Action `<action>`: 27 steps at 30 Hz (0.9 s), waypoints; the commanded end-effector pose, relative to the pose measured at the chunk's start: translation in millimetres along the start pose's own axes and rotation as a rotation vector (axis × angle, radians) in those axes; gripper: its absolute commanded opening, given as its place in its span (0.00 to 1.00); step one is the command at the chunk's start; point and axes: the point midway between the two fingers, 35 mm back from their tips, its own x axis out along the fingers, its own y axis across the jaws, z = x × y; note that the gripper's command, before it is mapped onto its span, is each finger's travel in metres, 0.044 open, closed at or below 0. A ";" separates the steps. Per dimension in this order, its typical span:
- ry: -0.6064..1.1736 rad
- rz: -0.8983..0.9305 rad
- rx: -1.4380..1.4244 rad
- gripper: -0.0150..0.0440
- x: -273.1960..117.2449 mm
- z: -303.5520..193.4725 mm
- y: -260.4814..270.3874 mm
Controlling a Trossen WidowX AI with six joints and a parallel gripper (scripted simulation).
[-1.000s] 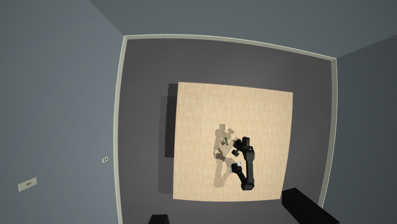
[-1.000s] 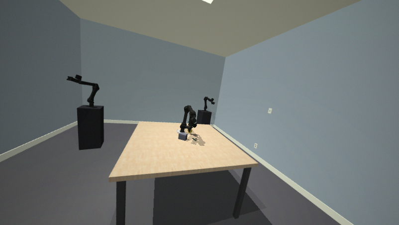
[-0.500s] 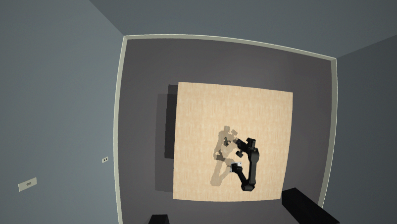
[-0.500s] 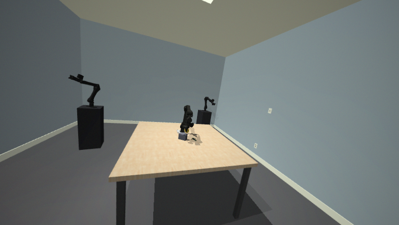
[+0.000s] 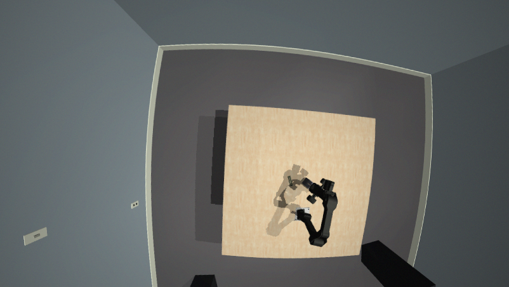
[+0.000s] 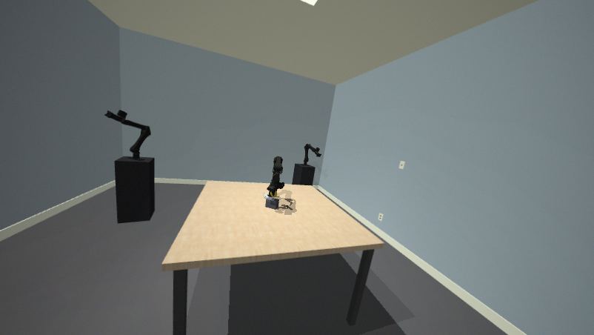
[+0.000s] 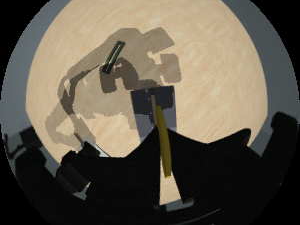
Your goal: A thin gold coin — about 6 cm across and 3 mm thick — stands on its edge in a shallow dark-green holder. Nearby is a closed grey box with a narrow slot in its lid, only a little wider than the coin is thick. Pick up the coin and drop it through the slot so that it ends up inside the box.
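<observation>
My gripper [image 7: 158, 131] [image 6: 272, 190] is shut on the gold coin [image 7: 164, 149] [image 6: 275, 194]. The coin is edge-on to the wrist camera, its far end sticking out beyond the fingers over the grey box [image 7: 170, 118] [image 6: 272, 204] [image 5: 306, 183]. In the wrist view the box's slot [image 7: 153, 106] is a narrow brownish strip, just left of the coin's far end and roughly in line with it. The coin's height above the lid is hard to judge, but it looks above it in the exterior view. The dark-green holder [image 7: 118, 50] [image 5: 289, 180] [image 6: 289, 207] is empty, on the table away from the box.
The wooden table [image 5: 263, 142] [image 6: 249, 233] carries the arm, whose white base plate [image 5: 306, 209] [image 7: 102, 150] shows behind the box. The arm's shadow falls across the holder and the box. Two other arms stand on black pedestals [image 6: 135, 191] [image 6: 303, 174] off the table.
</observation>
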 end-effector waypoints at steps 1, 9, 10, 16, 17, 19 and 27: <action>-0.002 0.000 -0.003 0.25 0.1 -1.1 0.3; 0.000 0.000 -0.001 0.25 0.0 1.3 0.2; 0.000 0.000 -0.001 0.25 0.0 1.3 0.2; 0.001 0.000 -0.002 0.25 0.4 -1.4 0.4; 0.001 0.000 -0.003 0.25 0.5 -2.3 0.5; 0.001 0.000 -0.006 0.25 0.6 -4.1 0.6; 0.000 0.001 -0.003 0.25 0.3 -2.6 0.4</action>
